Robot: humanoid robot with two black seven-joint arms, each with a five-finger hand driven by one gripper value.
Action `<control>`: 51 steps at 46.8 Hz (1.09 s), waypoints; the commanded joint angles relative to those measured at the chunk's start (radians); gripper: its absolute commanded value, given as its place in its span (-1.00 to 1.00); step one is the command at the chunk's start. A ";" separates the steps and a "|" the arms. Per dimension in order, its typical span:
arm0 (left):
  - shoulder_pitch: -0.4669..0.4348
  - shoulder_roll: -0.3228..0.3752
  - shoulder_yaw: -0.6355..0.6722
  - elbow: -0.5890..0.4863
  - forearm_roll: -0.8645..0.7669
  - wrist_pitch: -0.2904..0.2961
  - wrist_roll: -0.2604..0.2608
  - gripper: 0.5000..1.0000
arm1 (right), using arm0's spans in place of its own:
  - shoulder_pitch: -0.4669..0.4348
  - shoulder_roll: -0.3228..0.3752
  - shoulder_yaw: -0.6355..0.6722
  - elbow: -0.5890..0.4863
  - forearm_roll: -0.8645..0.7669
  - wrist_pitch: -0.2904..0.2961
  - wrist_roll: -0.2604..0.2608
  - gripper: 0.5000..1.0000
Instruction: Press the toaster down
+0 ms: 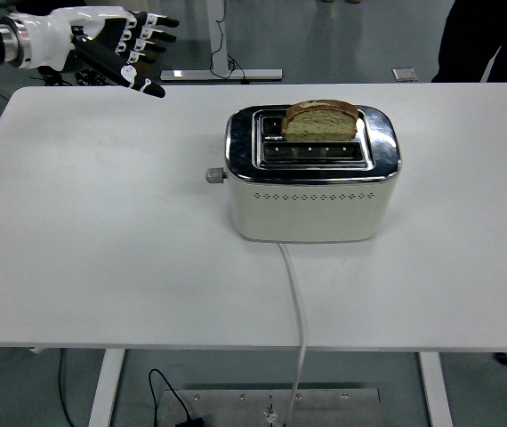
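A cream and chrome toaster stands in the middle of the white table. A slice of bread sticks up out of its rear slot; the front slot is empty. Its lever knob juts out on the toaster's left end, up in the raised position. My left hand is above the table's far left corner, well left of and behind the toaster, fingers spread and holding nothing. The right arm is out of view.
The toaster's white cord runs from its front over the table's near edge to the floor. A person's dark clothing shows at the top right. A cardboard box and desk legs stand on the floor behind the table.
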 commanded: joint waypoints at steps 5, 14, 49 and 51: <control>-0.070 0.003 0.026 -0.001 0.131 -0.121 0.003 1.00 | 0.000 0.000 0.000 0.000 0.000 0.000 0.000 1.00; -0.148 0.003 0.026 -0.021 0.265 -0.131 0.019 1.00 | 0.000 0.000 0.001 0.000 0.000 0.000 0.000 0.99; -0.183 0.090 0.055 -0.296 0.558 -0.131 0.068 1.00 | 0.000 0.000 0.001 0.000 0.000 0.000 0.000 0.99; -0.180 0.090 0.057 -0.306 0.558 -0.131 0.069 1.00 | 0.000 0.000 0.000 0.000 0.000 0.000 0.000 0.99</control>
